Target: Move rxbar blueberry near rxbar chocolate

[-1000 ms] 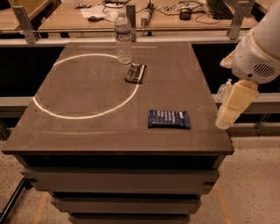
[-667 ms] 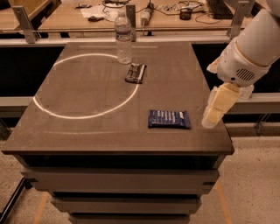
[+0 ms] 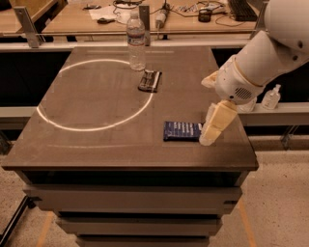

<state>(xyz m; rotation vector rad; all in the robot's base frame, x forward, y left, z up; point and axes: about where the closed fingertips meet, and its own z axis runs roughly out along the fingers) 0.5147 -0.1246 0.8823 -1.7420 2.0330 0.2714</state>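
The rxbar blueberry (image 3: 180, 130), a flat dark-blue wrapper with pale lettering, lies on the brown table (image 3: 96, 144) near its front right corner. The rxbar chocolate (image 3: 149, 80), a smaller blackish wrapper, lies farther back near the middle, on the rim of a bright circle of light. My gripper (image 3: 208, 139) hangs down from the white arm at the right and sits at the right end of the blue bar, low over the table and covering that end.
A clear water bottle (image 3: 136, 42) stands upright just behind and left of the chocolate bar. The table's right edge (image 3: 241, 125) is close to the gripper. A cluttered workbench (image 3: 183, 14) runs behind, and a small bottle (image 3: 271, 98) sits on a ledge at right.
The arm has swung left and down from beyond the table's right edge, bringing the gripper to the right end of the blue bar. Neither bar has moved.
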